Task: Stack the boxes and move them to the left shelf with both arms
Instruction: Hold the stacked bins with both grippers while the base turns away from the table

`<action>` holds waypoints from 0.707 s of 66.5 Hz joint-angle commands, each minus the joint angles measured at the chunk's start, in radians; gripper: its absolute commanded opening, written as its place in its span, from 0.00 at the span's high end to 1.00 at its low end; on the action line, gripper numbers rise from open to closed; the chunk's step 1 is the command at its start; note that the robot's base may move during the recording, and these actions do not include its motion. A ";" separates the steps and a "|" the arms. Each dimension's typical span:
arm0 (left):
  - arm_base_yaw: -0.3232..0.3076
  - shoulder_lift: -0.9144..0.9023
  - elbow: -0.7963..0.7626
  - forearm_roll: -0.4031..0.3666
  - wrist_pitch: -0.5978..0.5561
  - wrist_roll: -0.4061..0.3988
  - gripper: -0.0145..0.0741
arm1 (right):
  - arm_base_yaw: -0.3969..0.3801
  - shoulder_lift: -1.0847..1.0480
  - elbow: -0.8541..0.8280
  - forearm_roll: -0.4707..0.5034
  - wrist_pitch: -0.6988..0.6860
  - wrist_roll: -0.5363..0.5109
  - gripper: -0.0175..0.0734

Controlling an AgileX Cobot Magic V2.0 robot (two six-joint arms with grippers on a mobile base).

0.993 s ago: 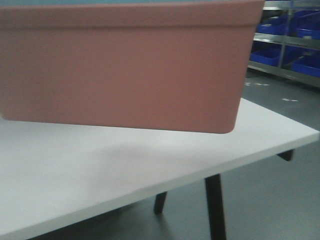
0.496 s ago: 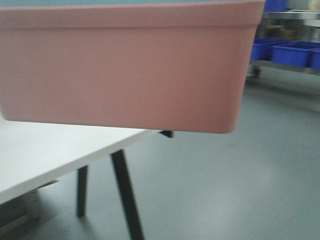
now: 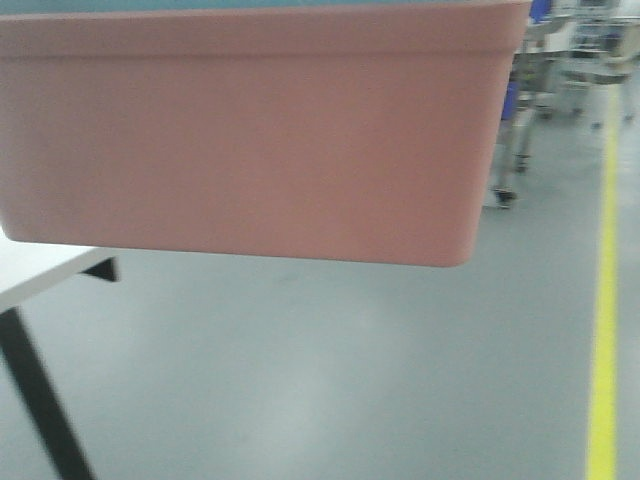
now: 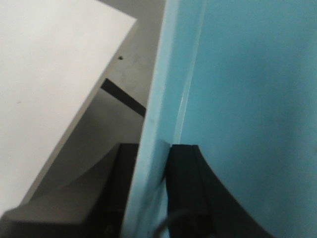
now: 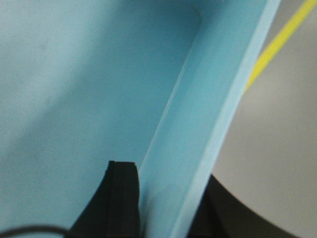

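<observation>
Up in the air, right in front of your front camera, hangs the pink bin point(image 3: 250, 130). It fills most of that view, and its bottom is well above the grey floor point(image 3: 300, 380). A thin strip of the blue bin point(image 3: 150, 4) peeks over its top edge, so the blue one sits inside the pink one.

Low on the left, the corner of the white table point(image 3: 35, 270) pokes out from behind the pink bin, with a black leg point(image 3: 40, 410) under it. A yellow line point(image 3: 605, 300) runs along the floor on the right. Far back at the top right you can see some steel racks point(image 3: 545, 80), but they are too blurry to say more.

Your left gripper point(image 4: 148, 198) is clamped on the blue bin's side wall. One black finger point(image 4: 185, 193) is inside the bin and the other is outside, with the wall pinched between them. The table lies out past that wall.

Your right gripper point(image 5: 171, 208) grips the other side wall the same way, one finger inside and one outside. The yellow line and the floor show out past that wall.

From the wrist cameras you cannot tell if the fingers pinch the pink bin too.
</observation>
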 commanded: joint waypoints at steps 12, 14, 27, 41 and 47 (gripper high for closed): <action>-0.053 -0.047 -0.047 -0.096 -0.228 0.003 0.85 | 0.033 -0.038 -0.041 0.075 -0.255 0.004 0.75; -0.053 -0.047 -0.047 -0.096 -0.228 0.003 0.85 | 0.033 -0.038 -0.041 0.075 -0.255 0.004 0.75; -0.053 -0.047 -0.047 -0.096 -0.228 0.003 0.85 | 0.033 -0.038 -0.041 0.075 -0.255 0.004 0.75; -0.053 -0.047 -0.047 -0.096 -0.228 0.003 0.85 | 0.033 -0.038 -0.041 0.075 -0.255 0.004 0.75; -0.053 -0.047 -0.047 -0.096 -0.228 0.003 0.85 | 0.033 -0.038 -0.041 0.075 -0.255 0.004 0.75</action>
